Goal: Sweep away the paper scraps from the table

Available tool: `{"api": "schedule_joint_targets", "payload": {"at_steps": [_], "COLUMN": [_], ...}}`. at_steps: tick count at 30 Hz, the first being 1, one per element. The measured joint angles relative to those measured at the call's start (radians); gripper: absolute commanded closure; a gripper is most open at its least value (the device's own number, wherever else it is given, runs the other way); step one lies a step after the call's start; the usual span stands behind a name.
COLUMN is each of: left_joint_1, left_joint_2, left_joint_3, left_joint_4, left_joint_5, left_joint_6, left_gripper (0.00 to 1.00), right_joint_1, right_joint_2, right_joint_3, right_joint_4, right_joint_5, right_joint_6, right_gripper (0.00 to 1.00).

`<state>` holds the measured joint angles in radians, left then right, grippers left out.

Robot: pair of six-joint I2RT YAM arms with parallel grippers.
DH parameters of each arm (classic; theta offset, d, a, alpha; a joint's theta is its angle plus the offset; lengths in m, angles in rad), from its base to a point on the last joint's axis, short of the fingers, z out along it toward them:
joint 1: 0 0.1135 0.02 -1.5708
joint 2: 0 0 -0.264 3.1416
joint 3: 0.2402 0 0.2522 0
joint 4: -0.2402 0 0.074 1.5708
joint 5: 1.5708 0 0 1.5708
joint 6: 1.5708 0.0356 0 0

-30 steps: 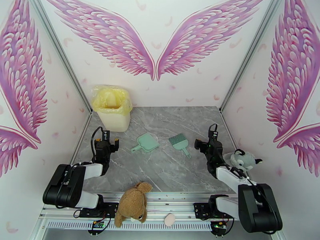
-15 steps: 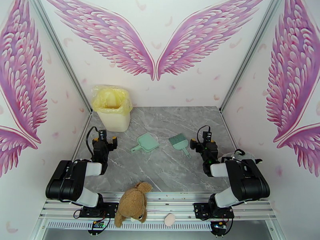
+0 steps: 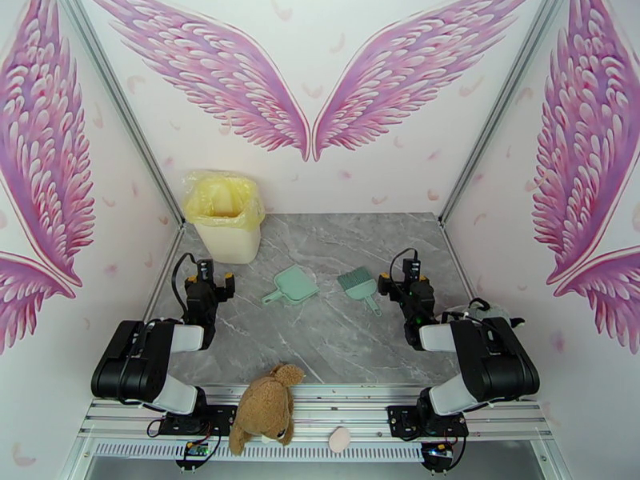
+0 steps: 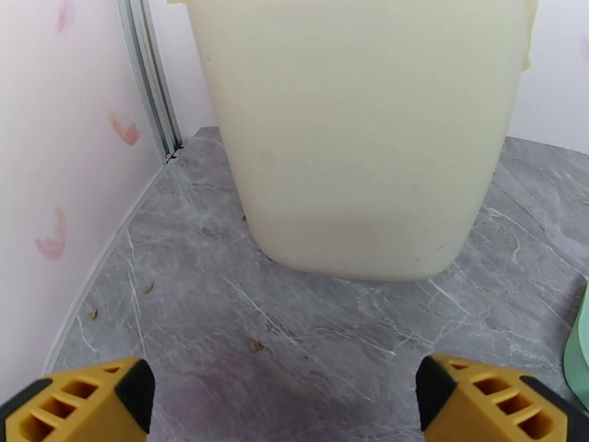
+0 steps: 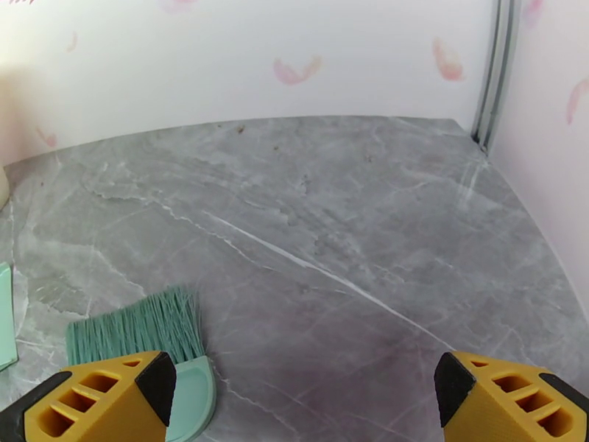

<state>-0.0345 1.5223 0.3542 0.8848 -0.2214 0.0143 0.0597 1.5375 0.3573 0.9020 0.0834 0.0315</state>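
Right end effector (image 3: 398, 283) nudged far-left toward brush (image 3: 359, 286); spread wide, empty. Brush left of it, handle pointing near-right; right arm nearer. Left end effector (image 4: 287, 399) spread wide, empty. Table (image 3: 336, 338): tiny specks (image 4: 255, 345) near bin (image 3: 224, 222), maybe paper scraps.

1. In the top view, the scene is lit brightly and evenly. The light seems to be diffused from above, and the table (image 3: 336, 330) is shown without glare.
2. Only soft, faint shadows are seen beneath the arms (image 3: 160, 354) and beside the bin (image 3: 226, 218).
3. The straight metal posts (image 3: 120, 106) are shown leaning outward toward the edges, as by a wide lens.
4. In the left wrist view, the bin's side is rendered pale and nearly washed out, and a dim shadow is laid at its foot.
5. In the right wrist view, the white wall (image 5: 221, 60) is overexposed, with a warm tint at the far left.
6. The marble veins and the brush bristles (image 5: 136, 325) are kept sharp.
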Motion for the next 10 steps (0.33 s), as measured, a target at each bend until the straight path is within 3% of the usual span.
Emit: {"api": "schedule_joint_targets", "payload": {"at_steps": [10], "left_joint_1": [0.000], "left_joint_2": [0.000], "left_joint_3": [0.000], "left_joint_4": [0.000], "left_joint_5": [0.000], "left_joint_6": [0.000], "left_gripper": [0.01], "right_joint_1": [0.009], "right_joint_2": [0.000], "right_joint_3": [0.004], "right_joint_4": [0.000], "right_joint_5": [0.000], "right_joint_6": [-0.010], "right_gripper": [0.01]}}
